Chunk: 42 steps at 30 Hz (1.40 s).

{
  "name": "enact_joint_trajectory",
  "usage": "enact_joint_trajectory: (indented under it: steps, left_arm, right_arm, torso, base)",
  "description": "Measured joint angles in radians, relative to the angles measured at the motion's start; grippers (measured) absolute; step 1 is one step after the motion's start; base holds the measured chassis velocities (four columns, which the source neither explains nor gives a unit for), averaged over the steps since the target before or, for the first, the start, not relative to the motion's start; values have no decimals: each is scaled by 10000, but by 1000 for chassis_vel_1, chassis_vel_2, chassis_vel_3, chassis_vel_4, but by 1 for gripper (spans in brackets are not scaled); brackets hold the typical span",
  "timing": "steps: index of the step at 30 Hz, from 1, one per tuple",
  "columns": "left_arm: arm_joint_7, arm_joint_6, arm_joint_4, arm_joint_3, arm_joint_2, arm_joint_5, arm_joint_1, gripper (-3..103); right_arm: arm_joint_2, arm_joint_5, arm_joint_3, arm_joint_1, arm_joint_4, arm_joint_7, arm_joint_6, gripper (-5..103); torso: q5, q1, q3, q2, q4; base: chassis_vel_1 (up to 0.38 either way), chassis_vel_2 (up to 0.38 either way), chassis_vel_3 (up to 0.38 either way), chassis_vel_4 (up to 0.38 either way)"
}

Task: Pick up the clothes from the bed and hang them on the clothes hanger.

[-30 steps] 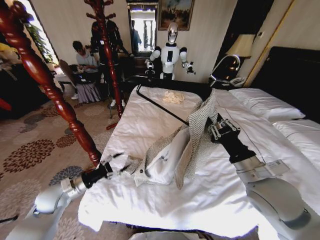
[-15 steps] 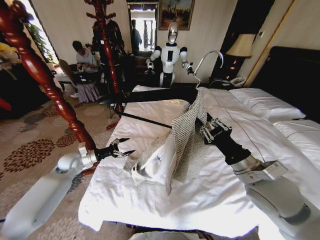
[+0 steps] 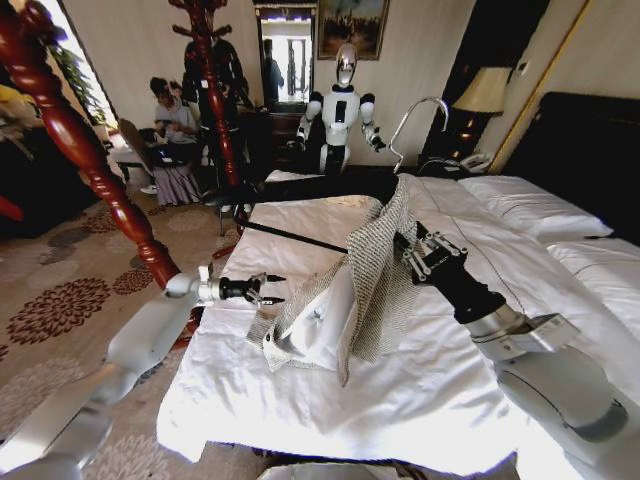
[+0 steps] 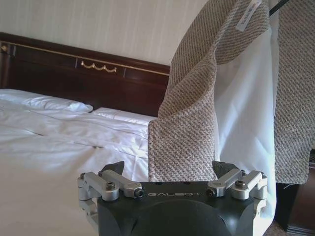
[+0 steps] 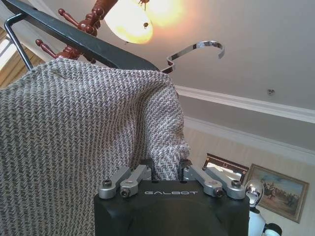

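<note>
Right gripper [image 3: 418, 255] pinches jacket [image 3: 375, 275] shoulder, lifting it with hanger [image 3: 300, 188] over bed [image 3: 450, 390] for draping. Left gripper [image 3: 268, 290] spread wide, empty, beside hem.

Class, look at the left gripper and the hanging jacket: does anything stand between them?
Nothing visible does. The left gripper, jaws open, points at the jacket across bare bed; the right gripper holds its far side on the hanger.

Daylit room, bright from window [image 3: 62, 40] at far left, blown out. Strong barrel distortion at head-view edges, coat stand bowed. Soft shadows under jacket [image 3: 350, 290] on white duvet [image 3: 420, 390]. Ceiling lamp [image 5: 142, 14] flaring, overexposed in right wrist view. Left wrist view evenly lit, headboard [image 4: 74, 73] slightly soft.
</note>
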Motion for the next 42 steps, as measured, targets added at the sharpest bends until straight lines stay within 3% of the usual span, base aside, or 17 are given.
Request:
enact_joint_trajectory:
  steps: [6,9,12,13,15,18,21,22,24,27,30,31,33,37,39,41,42]
  left_arm:
    - [512,14,976,535,-594,383,-657,103]
    - [592,40,1215,660,-750,381,-783,97]
    - [594,-3,1289,697,-788,279,-804,88]
    - [592,-25,1269,699,-764,118,-798,77]
    - [590,-41,1231,699,-739,44,-788,77]
    - [575,-190,1031,727,-638,-231,-732,60]
    - [569,-219,956,728,-637,-331,-703,55]
    - [564,-220,945,697,-684,-398,-680,44]
    - [554,-219,945,682,-724,-433,-664,44]
    - [542,-220,956,684,-827,-499,-621,28]
    - [534,-220,997,684,-882,-523,-617,23]
    - [532,-219,1003,684,-906,-567,-617,12]
    - [529,-220,981,680,-903,-610,-617,12]
    - [512,-215,572,296,-763,-982,-503,1]
    - [406,-175,385,116,-695,-1131,-422,1]
    - [-167,-38,-93,-284,-542,-1571,-203,1]
    - [-972,37,-631,-650,-373,-2026,48,1]
  right_arm:
    - [41,0,78,17,100,14,1,23]
    - [84,-11,104,-21,103,18,5,23]
    - [111,-24,134,-36,104,25,15,23]
    - [118,-27,134,-23,105,28,18,23]
    - [119,-31,131,-12,106,30,19,23]
    - [120,-49,68,23,108,41,20,23]
    - [95,-51,50,46,108,44,20,23]
    - [68,-50,51,50,108,46,20,23]
    - [56,-49,62,46,108,48,20,23]
    - [48,-47,99,7,111,51,20,23]
    - [59,-47,123,-9,115,52,20,23]
    - [77,-47,133,-13,115,53,20,23]
    - [92,-47,133,-12,115,56,20,23]
    - [221,-153,69,29,-98,298,-45,23]
    - [254,-188,43,32,-203,417,-106,23]
    - [313,-284,21,31,-454,732,-319,23]
    - [319,-337,23,30,-593,975,-534,23]
  torso:
    - [-3,-1,0,0,4]
    - [-2,-1,-1,0,3]
    - [-2,-1,-1,0,4]
    - [-3,-2,-1,2,5]
    - [-3,-2,-1,2,5]
    - [-3,-3,-1,3,5]
    - [-3,-3,-1,2,5]
    - [-3,-3,-1,3,5]
    - [-3,-3,-2,3,5]
    - [-3,-3,-1,2,3]
    - [-4,-2,-1,2,3]
    - [-4,-3,-2,2,3]
    - [-4,-3,-1,2,3]
    - [-5,-3,-2,2,3]
    - [-4,-2,-1,2,4]
    - [-3,-2,-1,2,5]
    - [-2,-1,-1,2,4]
  base:
    - [0,0,0,0]
    - [0,0,0,0]
    - [0,0,0,0]
    - [0,0,0,0]
    - [0,0,0,0]
    - [0,0,0,0]
    - [0,0,0,0]
    - [0,0,0,0]
    - [0,0,0,0]
    - [0,0,0,0]
    - [0,0,0,0]
    - [0,0,0,0]
    - [0,0,0,0]
    - [0,0,0,0]
    - [0,0,0,0]
    - [0,0,0,0]
    - [0,0,0,0]
